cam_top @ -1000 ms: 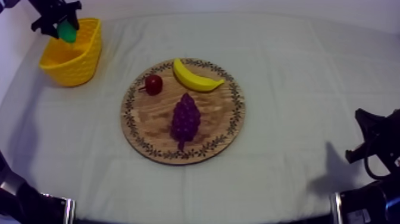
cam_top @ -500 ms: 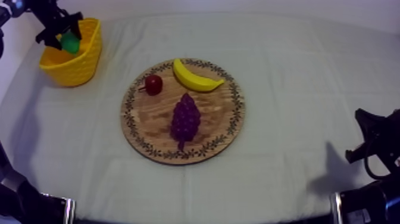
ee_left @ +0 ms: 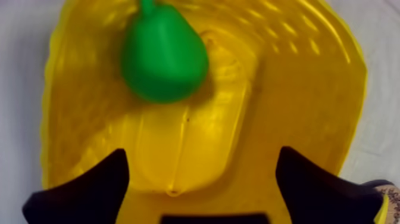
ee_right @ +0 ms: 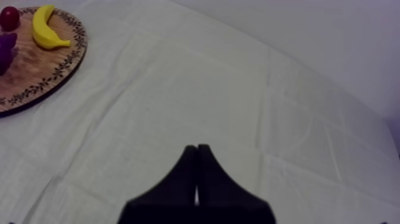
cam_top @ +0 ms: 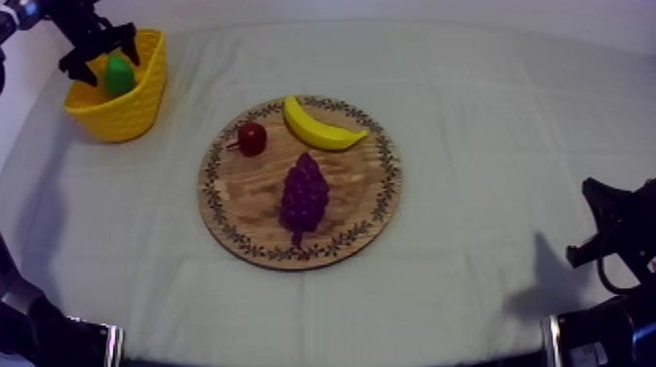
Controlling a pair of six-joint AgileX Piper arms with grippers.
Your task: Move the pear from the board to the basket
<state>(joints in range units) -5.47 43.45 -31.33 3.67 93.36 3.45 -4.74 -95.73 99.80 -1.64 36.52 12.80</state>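
Note:
The green pear (cam_top: 118,74) (ee_left: 164,53) lies inside the yellow basket (cam_top: 127,109) (ee_left: 297,113) at the table's far left. My left gripper (cam_top: 98,49) (ee_left: 202,179) hangs just above the basket, open, its black fingers (ee_left: 89,190) spread wide with nothing between them and the pear apart from them. The round wooden board (cam_top: 244,200) (ee_right: 36,77) sits mid-table. My right gripper (cam_top: 610,229) (ee_right: 196,173) rests low at the right side, shut on nothing, its fingers together as a narrow wedge.
On the board lie a banana (cam_top: 320,127) (ee_right: 46,28), a bunch of grapes (cam_top: 304,195) (ee_right: 5,50) and a small red fruit (cam_top: 252,138) (ee_right: 9,18). Bare cloth stretches between the board and my right arm.
The pear has left my left gripper and dropped into the basket. The left gripper's fingers have spread apart above it. My right arm is unmoved.

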